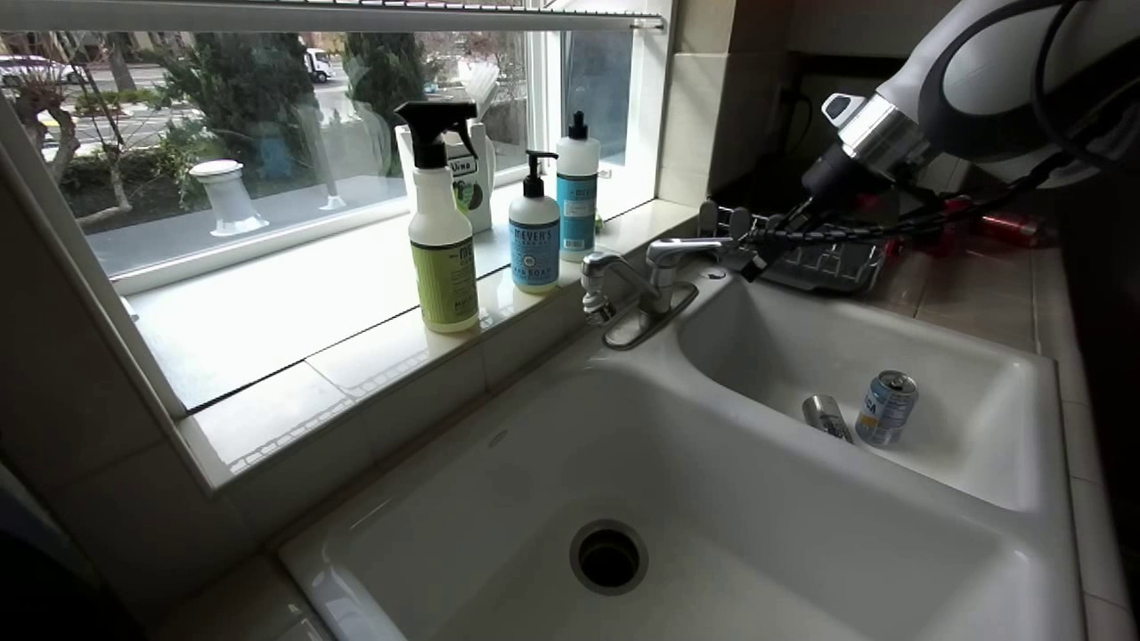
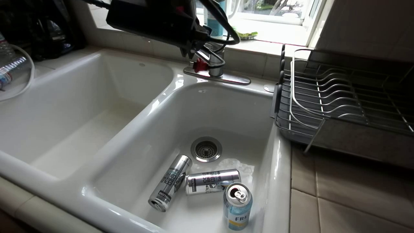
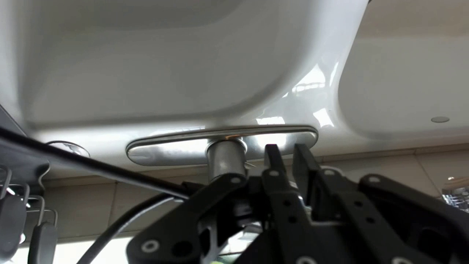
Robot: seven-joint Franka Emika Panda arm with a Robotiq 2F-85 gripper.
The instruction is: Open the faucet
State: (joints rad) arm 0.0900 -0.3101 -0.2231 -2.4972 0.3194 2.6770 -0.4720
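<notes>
The chrome faucet stands at the back of the sink, with its flat lever (image 1: 690, 245) pointing toward the robot and its short spout (image 1: 614, 267) pointing toward the large basin. No water shows under the spout. My gripper (image 1: 757, 263) is just beyond the lever's end in this exterior view; contact cannot be told. In an exterior view the dark arm and cables hide the upper faucet; its base plate (image 2: 233, 78) shows. In the wrist view my fingertips (image 3: 287, 146) are beside the faucet body (image 3: 226, 157), parted by a narrow gap with nothing seen between the tips.
A wire dish rack (image 2: 339, 97) stands beside the sink. A spray bottle (image 1: 445, 267), a soap bottle (image 1: 534, 240) and a dish soap bottle (image 1: 579, 205) stand on the sill. A blue can (image 2: 237, 207) and silver cans (image 2: 213, 181) are in the small basin. Cables hang around the gripper.
</notes>
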